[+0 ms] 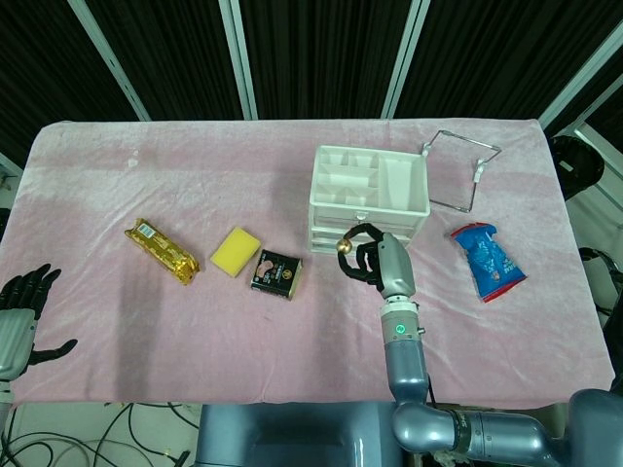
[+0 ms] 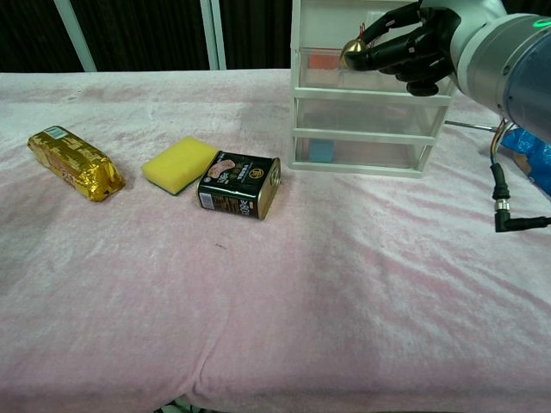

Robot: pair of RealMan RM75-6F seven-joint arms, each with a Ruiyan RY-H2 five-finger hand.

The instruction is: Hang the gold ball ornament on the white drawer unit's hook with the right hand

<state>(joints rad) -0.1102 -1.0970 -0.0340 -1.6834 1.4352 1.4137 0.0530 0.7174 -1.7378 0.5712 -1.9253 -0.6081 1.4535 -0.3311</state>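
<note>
The gold ball ornament [image 1: 342, 245] [image 2: 353, 49] is held between the fingertips of my right hand [image 1: 368, 256] [image 2: 411, 47], which pinches it in front of the white drawer unit [image 1: 370, 195] [image 2: 370, 112]. The ball sits level with the unit's top drawer, close to its front face. I cannot make out the hook in either view. My left hand [image 1: 21, 311] stays at the far left edge, off the table, fingers spread and holding nothing.
On the pink cloth lie a gold foil packet [image 1: 163, 252], a yellow sponge [image 1: 234, 251] and a dark tin [image 1: 276, 272] left of the unit. A blue snack bag [image 1: 487, 259] and a wire rack [image 1: 459, 165] sit to the right.
</note>
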